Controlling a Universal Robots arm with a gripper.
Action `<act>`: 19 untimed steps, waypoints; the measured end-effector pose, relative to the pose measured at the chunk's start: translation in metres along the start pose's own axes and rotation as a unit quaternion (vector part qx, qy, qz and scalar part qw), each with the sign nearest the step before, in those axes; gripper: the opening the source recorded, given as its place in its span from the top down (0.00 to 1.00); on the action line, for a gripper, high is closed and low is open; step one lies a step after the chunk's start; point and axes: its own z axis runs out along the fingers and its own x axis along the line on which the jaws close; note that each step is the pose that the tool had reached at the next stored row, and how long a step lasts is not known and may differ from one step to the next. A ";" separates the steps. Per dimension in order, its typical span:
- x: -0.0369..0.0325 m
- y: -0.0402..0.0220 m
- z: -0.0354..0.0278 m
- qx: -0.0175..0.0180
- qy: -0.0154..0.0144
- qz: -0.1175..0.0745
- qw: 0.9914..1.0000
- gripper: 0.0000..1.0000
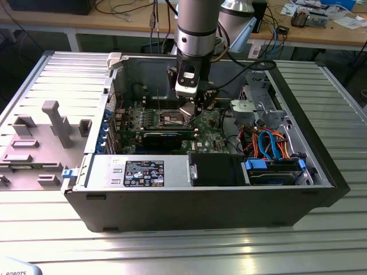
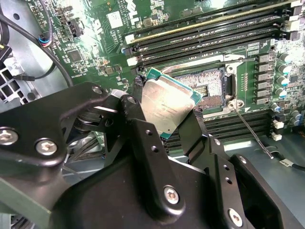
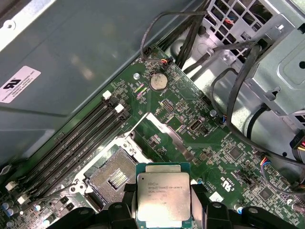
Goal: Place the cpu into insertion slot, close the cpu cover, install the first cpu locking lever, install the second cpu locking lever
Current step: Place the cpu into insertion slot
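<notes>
My gripper [image 1: 188, 110] hangs inside the open computer case, shut on the cpu [image 2: 169, 102], a flat square chip with a silvery top. Black fingers [image 2: 135, 102] clamp two opposite edges of the cpu [image 3: 163, 198]. The chip is tilted and held just above and beside the insertion slot [image 2: 206, 88], whose dark contact field lies bare. That slot [image 3: 113, 175] sits on the green board between long black memory slots. The cpu cover [image 3: 167, 132] is swung up at the slot's edge. A thin metal locking lever [image 2: 251, 132] sticks out free beside the slot.
The board [image 1: 212, 129] lies on the case floor, walled in by a grey power supply [image 1: 140, 172], a drive cage [image 1: 258, 103] and bundled cables [image 1: 269, 143]. Black cables [image 3: 238, 81] run close by. A grey fixture block [image 1: 40, 143] stands outside at the exterior view's left.
</notes>
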 end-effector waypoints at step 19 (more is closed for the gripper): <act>0.0000 0.0000 0.0007 0.000 -0.001 0.011 1.000 0.46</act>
